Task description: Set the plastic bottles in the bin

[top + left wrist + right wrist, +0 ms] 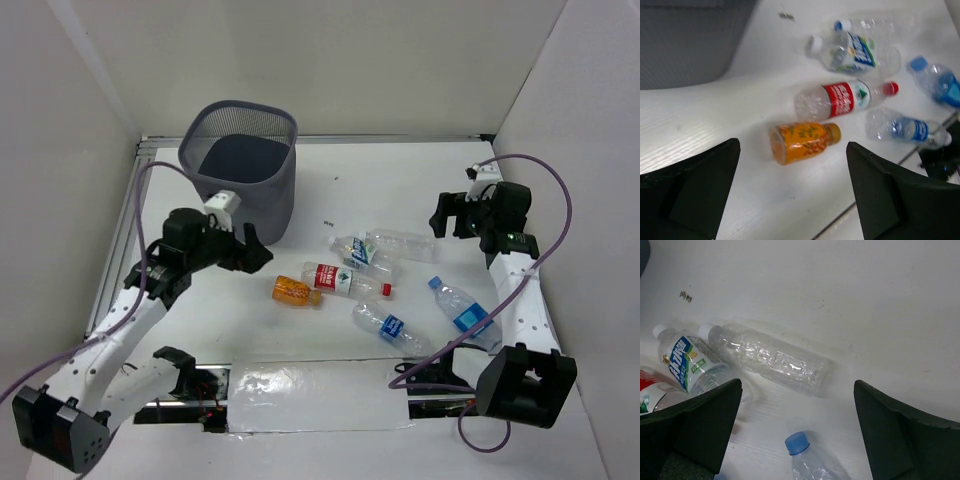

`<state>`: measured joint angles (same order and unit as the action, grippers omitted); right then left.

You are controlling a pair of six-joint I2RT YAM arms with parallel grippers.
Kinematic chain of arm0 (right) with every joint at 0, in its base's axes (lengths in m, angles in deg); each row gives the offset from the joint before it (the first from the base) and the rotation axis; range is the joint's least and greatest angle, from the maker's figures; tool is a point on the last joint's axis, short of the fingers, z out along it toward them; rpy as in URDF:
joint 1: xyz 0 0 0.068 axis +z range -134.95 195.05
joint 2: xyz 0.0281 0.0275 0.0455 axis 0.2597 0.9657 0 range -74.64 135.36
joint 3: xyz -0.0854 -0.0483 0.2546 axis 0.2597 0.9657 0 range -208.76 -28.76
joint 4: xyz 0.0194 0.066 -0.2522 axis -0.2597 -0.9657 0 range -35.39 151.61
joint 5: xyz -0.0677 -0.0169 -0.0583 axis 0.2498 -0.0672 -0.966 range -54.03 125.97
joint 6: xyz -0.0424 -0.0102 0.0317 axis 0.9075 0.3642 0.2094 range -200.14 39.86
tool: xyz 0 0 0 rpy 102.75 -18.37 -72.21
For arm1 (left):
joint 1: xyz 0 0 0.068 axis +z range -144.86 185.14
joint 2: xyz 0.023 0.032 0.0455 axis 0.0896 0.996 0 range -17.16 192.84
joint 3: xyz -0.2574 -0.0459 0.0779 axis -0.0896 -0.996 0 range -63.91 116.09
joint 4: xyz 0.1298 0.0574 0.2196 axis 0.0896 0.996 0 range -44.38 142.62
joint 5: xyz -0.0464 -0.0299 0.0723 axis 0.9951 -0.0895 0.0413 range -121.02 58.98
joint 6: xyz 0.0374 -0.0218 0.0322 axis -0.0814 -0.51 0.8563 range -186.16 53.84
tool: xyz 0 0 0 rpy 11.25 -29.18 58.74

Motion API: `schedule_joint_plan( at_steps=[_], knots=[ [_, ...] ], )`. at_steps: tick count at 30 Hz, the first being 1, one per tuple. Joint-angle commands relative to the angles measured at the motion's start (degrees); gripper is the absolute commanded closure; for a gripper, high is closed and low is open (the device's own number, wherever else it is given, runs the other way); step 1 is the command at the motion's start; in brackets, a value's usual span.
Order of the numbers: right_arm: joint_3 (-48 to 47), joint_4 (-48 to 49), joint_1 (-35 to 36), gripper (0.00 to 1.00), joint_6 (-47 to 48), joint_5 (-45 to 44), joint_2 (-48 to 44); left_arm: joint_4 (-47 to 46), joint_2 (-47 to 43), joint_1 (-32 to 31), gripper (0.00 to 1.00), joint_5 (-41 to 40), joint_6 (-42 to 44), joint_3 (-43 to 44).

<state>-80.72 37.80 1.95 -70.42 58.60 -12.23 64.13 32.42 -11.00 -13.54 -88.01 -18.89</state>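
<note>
Several plastic bottles lie on the white table. The orange bottle (297, 291) lies on its side; in the left wrist view (802, 141) it lies just ahead of my open, empty left gripper (792, 150), which hovers just in front of the bin (238, 160). Beyond are a red-label bottle (345, 280) (845, 98), a white-green label bottle (362, 253) (850, 52) and a blue-label bottle (390, 327) (905, 129). My right gripper (452, 215) (798, 390) is open and empty above a clear unlabelled bottle (772, 357) and a blue-capped bottle (810, 455) (465, 312).
The wire-mesh bin stands at the far left of the table, its wall filling the upper left of the left wrist view (690, 40). White walls enclose the table on three sides. A foil-covered strip (315, 395) runs along the near edge between the arm bases.
</note>
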Motion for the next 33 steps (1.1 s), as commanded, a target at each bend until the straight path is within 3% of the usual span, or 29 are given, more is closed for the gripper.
schedule_joint_plan(
  at_steps=[1,8,9,10,11,12,13,14,16,17,18,20,28,33],
  knots=[
    [-0.34,-1.15,-0.87,0.00,1.97,0.83,-0.45,1.00,3.49,-7.66,0.00,2.04,6.54,4.90],
    [0.72,-5.97,-0.87,0.00,16.73,8.56,0.78,6.45,15.10,-22.25,0.13,-9.47,13.14,11.14],
    [0.72,-6.50,-0.87,0.04,17.52,10.22,0.78,7.16,15.89,-23.40,0.15,-10.26,13.75,11.15],
    [0.72,-7.03,-0.87,0.16,19.62,11.02,0.78,7.16,17.20,-24.98,0.26,-11.57,14.63,11.93],
    [0.72,-7.56,-0.87,0.36,20.42,11.99,0.78,7.16,17.21,-25.60,0.39,-11.59,14.64,11.94],
    [0.72,-7.56,-0.87,0.76,20.43,12.00,0.26,7.16,17.91,-26.13,0.53,-12.46,15.51,11.94],
    [1.33,-6.95,-0.87,0.88,20.43,12.00,0.25,7.16,17.92,-26.66,0.65,-12.99,16.65,11.94],
    [1.34,-6.95,-0.87,0.88,21.13,12.69,-0.44,7.16,18.44,-27.53,0.73,-12.99,17.27,11.42],
    [1.34,-7.48,-0.87,0.46,22.54,13.75,-0.45,7.16,19.76,-28.41,0.66,-12.99,18.94,11.41],
    [1.34,-7.48,-0.87,0.25,22.54,13.75,-0.45,7.16,20.29,-29.46,0.51,-12.30,20.51,11.41],
    [1.86,-8.09,-0.87,0.13,22.54,14.28,-0.45,7.16,21.60,-30.00,0.34,-11.68,21.22,11.41],
    [2.39,-8.09,-0.87,0.01,23.42,14.28,-0.45,7.16,23.36,-32.01,0.24,-11.67,22.54,10.89],
    [1.25,-9.23,-1.40,0.01,25.09,15.42,1.75,3.49,30.30,-36.33,0.04,-19.05,25.19,7.46],
    [1.25,-9.23,-1.40,0.01,25.09,17.00,1.75,1.54,36.62,-36.33,0.03,-25.80,27.12,7.98]
  ],
)
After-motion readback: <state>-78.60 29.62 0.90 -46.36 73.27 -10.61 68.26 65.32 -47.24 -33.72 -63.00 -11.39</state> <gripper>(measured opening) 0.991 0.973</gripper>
